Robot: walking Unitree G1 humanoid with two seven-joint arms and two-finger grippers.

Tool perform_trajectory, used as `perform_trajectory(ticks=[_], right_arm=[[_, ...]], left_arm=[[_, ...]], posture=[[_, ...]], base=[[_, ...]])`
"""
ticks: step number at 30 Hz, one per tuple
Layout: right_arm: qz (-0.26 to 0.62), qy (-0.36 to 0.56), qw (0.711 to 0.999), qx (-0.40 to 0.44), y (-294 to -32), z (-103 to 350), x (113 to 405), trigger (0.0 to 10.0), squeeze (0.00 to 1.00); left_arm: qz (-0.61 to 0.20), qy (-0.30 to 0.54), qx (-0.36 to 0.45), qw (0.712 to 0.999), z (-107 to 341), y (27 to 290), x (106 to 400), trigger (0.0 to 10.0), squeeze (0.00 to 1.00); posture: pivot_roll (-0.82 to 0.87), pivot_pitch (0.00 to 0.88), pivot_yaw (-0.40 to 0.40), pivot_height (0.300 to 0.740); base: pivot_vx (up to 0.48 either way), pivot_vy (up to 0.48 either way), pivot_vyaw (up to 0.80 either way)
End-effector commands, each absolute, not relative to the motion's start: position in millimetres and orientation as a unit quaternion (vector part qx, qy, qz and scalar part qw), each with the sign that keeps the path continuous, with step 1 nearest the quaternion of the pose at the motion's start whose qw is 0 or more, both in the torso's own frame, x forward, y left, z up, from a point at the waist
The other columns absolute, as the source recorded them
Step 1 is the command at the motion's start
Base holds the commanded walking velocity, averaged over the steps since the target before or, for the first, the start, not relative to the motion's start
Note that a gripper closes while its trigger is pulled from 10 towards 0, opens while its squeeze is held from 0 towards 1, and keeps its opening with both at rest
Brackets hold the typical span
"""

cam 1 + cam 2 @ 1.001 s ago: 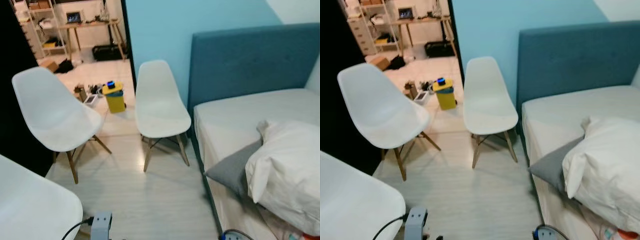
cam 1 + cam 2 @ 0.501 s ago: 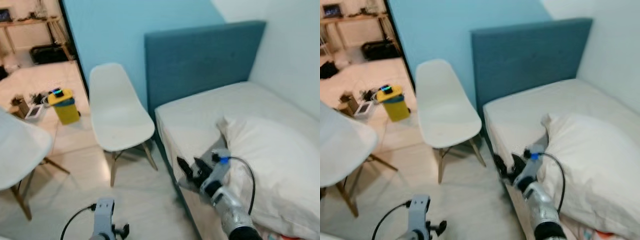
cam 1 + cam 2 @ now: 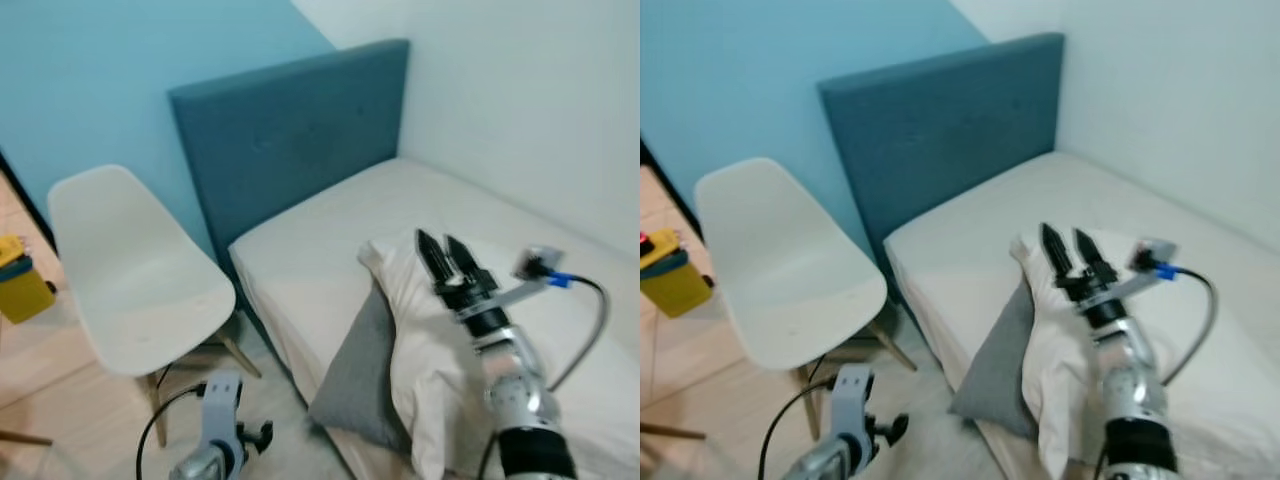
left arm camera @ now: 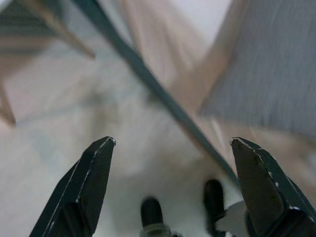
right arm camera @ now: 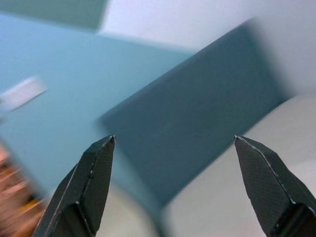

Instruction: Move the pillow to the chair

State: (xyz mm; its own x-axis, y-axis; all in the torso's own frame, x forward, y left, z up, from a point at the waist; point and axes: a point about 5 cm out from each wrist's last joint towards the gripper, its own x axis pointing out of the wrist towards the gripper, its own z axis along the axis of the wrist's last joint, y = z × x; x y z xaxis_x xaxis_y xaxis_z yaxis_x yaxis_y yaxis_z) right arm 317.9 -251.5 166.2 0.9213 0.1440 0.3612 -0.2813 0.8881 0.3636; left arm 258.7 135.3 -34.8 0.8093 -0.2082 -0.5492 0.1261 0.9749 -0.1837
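The right gripper (image 3: 445,244) is raised above the bed, its two black fingers (image 5: 89,182) spread apart and grasping nothing. The fingertips point up toward the headboard. Directly beneath and behind the gripper lies the white pillow (image 3: 430,370), resting on the mattress (image 3: 320,245) near the bed's outer edge. Whether the gripper touches the pillow cannot be judged from the head views; it appears to stand just above it. A grey cushion (image 3: 358,380) leans against the pillow on the side toward the floor, overhanging the bed edge. A black cable with a blue connector (image 3: 560,282) runs from the right wrist.

The left gripper (image 4: 173,148) hangs low over the pale floor (image 3: 100,410) beside the bed, fingers held wide apart and empty. Its wrist view is blurred, showing the dark bed-frame edge and a grey surface, probably the cushion.

The teal headboard (image 3: 290,140) stands against a blue wall (image 3: 100,70). The white chair (image 3: 135,275) stands on the floor just beside the bed's head end, seat bare, apart from the pillow. A yellow bin (image 3: 670,275) stands beyond the chair.
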Motion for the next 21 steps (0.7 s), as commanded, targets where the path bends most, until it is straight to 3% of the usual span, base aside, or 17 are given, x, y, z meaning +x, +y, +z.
perform_trajectory(ticks=[1,3,4,5,6,9,10,15,21], right_arm=[[-0.010,-0.097,0.987,0.127,-297,159,307,10.0,0.00],[-0.010,-0.097,0.987,0.127,-297,159,307,10.0,0.00],[-0.072,-0.047,0.993,0.079,-319,149,300,10.0,0.00],[-0.072,-0.047,0.993,0.079,-319,149,300,10.0,0.00],[-0.132,-0.010,0.989,0.063,-343,141,284,10.0,0.00],[-0.177,0.015,0.982,0.060,-361,135,270,10.0,0.00],[-0.235,0.056,0.968,0.075,-383,126,240,10.0,0.00],[-0.250,0.113,0.958,0.085,-396,113,208,10.0,0.00],[-0.241,0.131,0.955,0.116,-395,107,198,10.0,0.00]], left_arm=[[-0.078,0.274,-0.075,0.955,-28,140,266,10.0,0.00],[-0.078,0.274,-0.075,0.955,-28,140,266,10.0,0.00],[-0.073,0.264,-0.078,0.958,-25,143,270,10.0,0.00],[-0.073,0.264,-0.078,0.958,-25,143,270,10.0,0.00],[-0.069,0.253,-0.078,0.962,-20,148,274,10.0,0.00],[-0.065,0.244,-0.079,0.964,-17,151,278,10.0,0.00],[-0.059,0.232,-0.079,0.968,-12,158,282,10.0,0.00],[-0.057,0.223,-0.082,0.970,-9,161,285,10.0,0.00],[-0.062,0.220,-0.084,0.970,-8,160,286,10.0,0.00]], posture=[[-0.07,0.000,0.112,0.740],[-0.07,0.000,0.112,0.740],[-0.07,0.000,0.112,0.740],[-0.07,0.000,0.112,0.740],[-0.08,0.000,0.114,0.740],[-0.08,0.000,0.114,0.740],[-0.09,0.000,0.116,0.740],[-0.11,0.000,0.121,0.740],[-0.13,0.000,0.129,0.740]], base=[[0.000,0.000,-0.80],[0.000,0.000,-0.80],[0.000,0.000,-0.79],[0.000,0.000,-0.79],[0.000,0.000,-0.79],[0.000,0.000,-0.79],[0.000,0.000,-0.79],[0.000,0.000,-0.79],[0.000,0.000,-0.79]])
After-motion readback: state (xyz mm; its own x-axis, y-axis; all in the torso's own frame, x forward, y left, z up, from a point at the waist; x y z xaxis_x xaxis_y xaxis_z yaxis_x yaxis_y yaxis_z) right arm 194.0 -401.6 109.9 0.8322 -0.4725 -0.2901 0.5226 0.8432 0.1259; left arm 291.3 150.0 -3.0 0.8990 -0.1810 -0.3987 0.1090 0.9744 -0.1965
